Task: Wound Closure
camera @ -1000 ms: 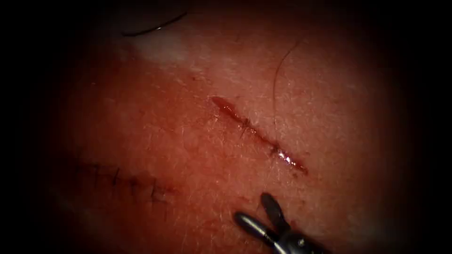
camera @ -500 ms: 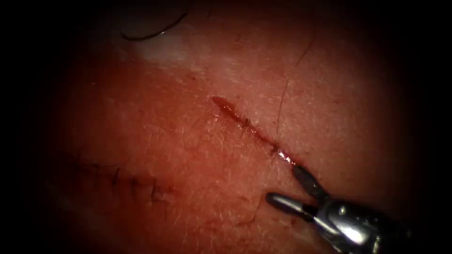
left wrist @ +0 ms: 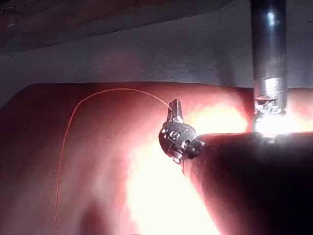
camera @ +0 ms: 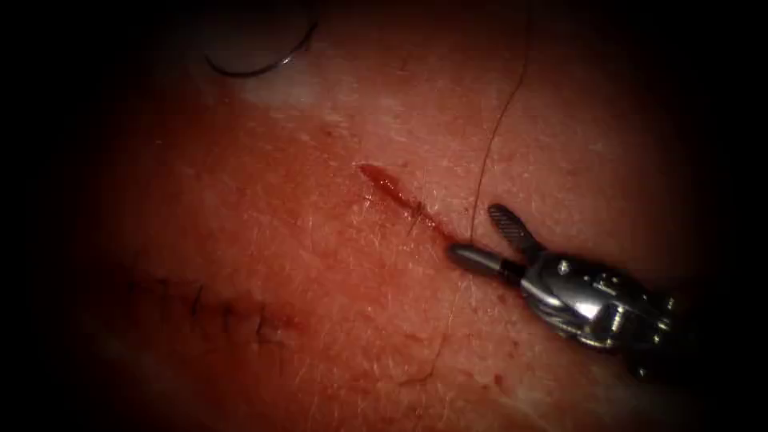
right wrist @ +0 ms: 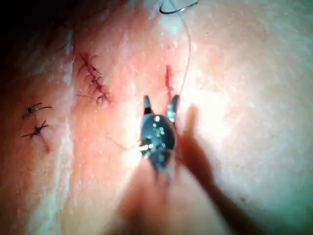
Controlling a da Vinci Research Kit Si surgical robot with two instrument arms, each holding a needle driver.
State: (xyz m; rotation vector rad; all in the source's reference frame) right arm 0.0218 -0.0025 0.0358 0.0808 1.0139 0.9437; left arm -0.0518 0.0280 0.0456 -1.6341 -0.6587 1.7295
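Right hand (camera: 478, 236) spread wide over cut (camera: 400, 198), empty; thread (camera: 496, 128) seemingly runs between jaws.

I am finding no text, label, brand, number or sign that can be read in any of the views.
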